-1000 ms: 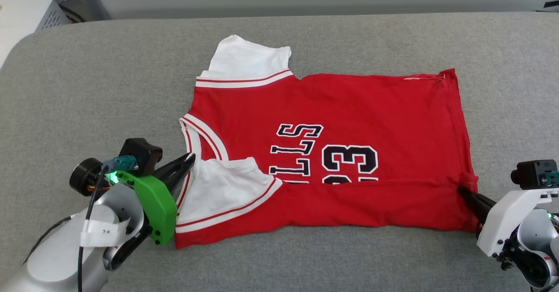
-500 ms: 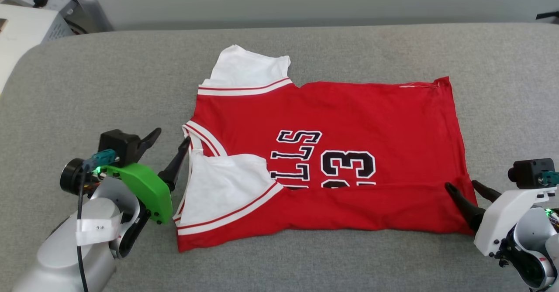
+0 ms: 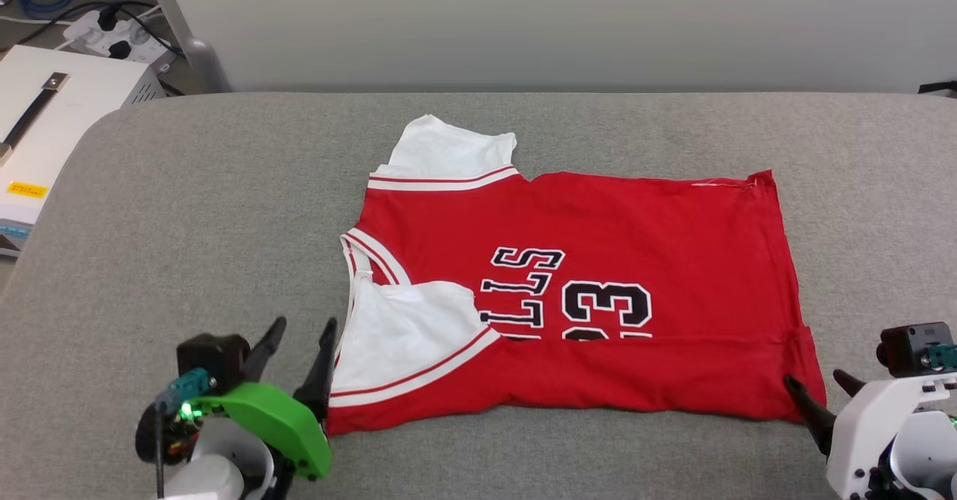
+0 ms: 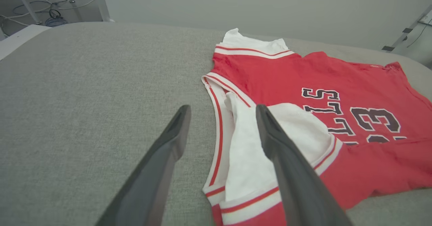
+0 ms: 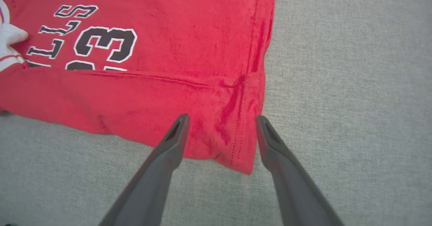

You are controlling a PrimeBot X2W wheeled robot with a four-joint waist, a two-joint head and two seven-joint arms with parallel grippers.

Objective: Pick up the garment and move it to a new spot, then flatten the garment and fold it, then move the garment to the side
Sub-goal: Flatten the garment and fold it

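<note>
Two grippers, the left gripper (image 3: 305,322) at 7 o'clock and the right gripper (image 3: 812,377) at 5 o'clock in the head view, stand released and empty at the near edge of a grey surface (image 3: 187,223), one at each end of a red shirt (image 3: 635,216).

The left gripper, under a green housing (image 3: 269,418), points its spread fingers just beside the near shoulder. In its wrist view (image 4: 222,108) one finger lies over bare grey and the other crosses in front of the white near sleeve (image 4: 293,131). That finger is above the cloth, not touching it.

The right gripper's wrist view (image 5: 221,117) shows its fingers parted over the shirt's near hem corner (image 5: 243,145), gripping nothing.

The shirt (image 4: 287,74) lies flat across the middle of the surface. Its striped collar (image 3: 370,257) is toward 9 o'clock and its hem (image 3: 781,261) toward 3 o'clock. The near long edge is folded up over the front, and the fold cuts off the lower part of the black, white-outlined print (image 3: 605,306), leaving "LLS" and most of "23" readable. The near sleeve is turned in onto the chest just beside the letters. The far sleeve (image 3: 448,149) pokes out past the far edge at about 11 o'clock.

Beyond the surface, at 10 o'clock, sit a white box (image 3: 67,104) and a power strip (image 3: 112,33) with cables. A pale wall (image 3: 523,22) runs across 12 o'clock.
</note>
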